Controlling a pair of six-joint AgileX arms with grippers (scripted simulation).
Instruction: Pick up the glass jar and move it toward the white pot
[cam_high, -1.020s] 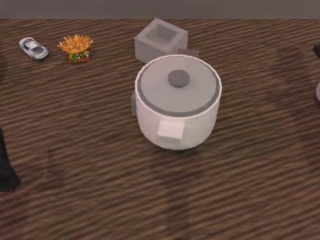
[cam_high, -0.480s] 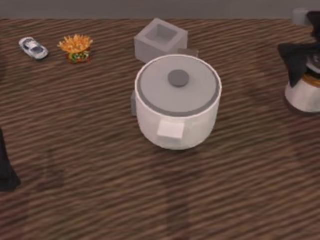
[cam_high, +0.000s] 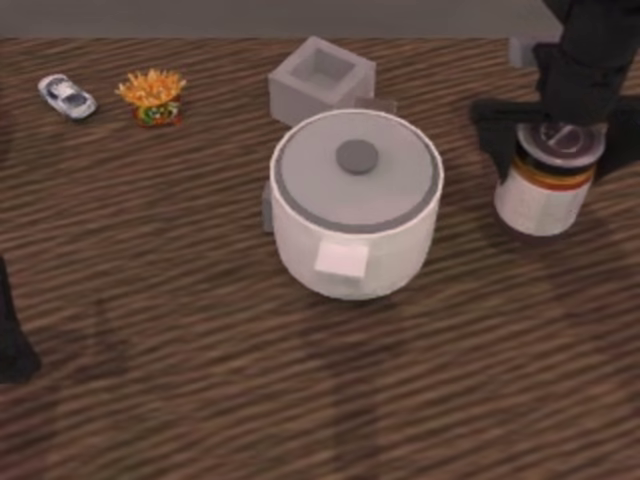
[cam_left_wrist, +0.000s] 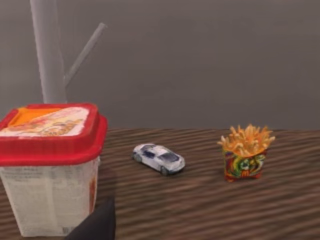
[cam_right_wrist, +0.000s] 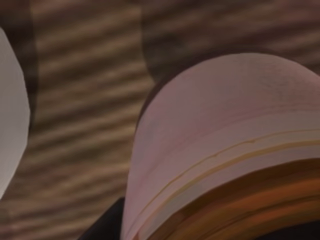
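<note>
The glass jar (cam_high: 546, 190) stands right of the white pot (cam_high: 355, 205), apparently apart, box (cam_high: 321, 78) behind.

Dim, even light; soft shadows on the table (cam_high: 180, 330); slight blur throughout

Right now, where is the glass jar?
In the top view, the glass jar is on the table's right side, just right of the white pot with a gap between them, held from above by the right gripper.
</note>
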